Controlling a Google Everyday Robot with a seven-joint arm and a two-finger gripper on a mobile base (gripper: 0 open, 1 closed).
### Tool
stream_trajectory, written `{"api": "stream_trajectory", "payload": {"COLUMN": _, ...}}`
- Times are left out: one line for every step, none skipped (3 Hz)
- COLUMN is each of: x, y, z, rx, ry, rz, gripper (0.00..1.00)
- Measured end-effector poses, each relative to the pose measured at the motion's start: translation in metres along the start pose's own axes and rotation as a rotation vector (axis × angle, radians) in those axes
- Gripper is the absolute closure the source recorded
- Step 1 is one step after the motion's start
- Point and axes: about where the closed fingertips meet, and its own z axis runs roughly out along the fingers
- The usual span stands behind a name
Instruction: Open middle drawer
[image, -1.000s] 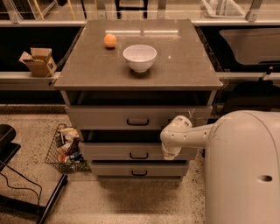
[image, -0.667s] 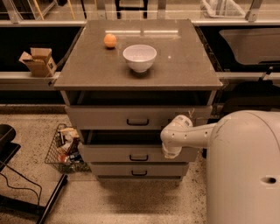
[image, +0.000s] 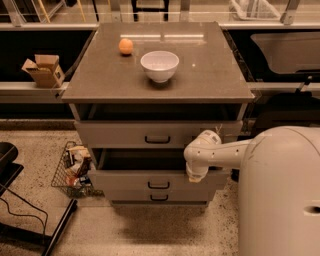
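The middle drawer (image: 125, 181) is a grey front with a small black bar handle (image: 159, 185). It stands pulled out from the cabinet, with a dark gap above it. My white arm reaches in from the right. My gripper (image: 194, 175) points down at the drawer's top edge, right of the handle, and its tip is visible below the wrist. The top drawer (image: 115, 134) is above and the lowest drawer (image: 130, 197) is below; both sit further back.
On the cabinet top (image: 210, 75) stand a white bowl (image: 159, 65) and an orange (image: 126, 46). A wire basket of packets (image: 72, 170) sits on the floor at the left. A cardboard box (image: 44, 70) sits on a left shelf. My white base (image: 280, 195) fills the right.
The middle drawer front has come slightly further out towards the camera.
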Motion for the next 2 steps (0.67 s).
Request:
{"api": "stream_trajectory", "payload": {"x": 0.006, "y": 0.006, "z": -0.005, "rx": -0.019, "ry": 0.001, "rz": -0.005, "gripper": 1.0}}
{"api": "stream_trajectory", "payload": {"x": 0.013, "y": 0.017, "z": -0.01, "rx": -0.045, "ry": 0.002, "rz": -0.015, "gripper": 1.0}}
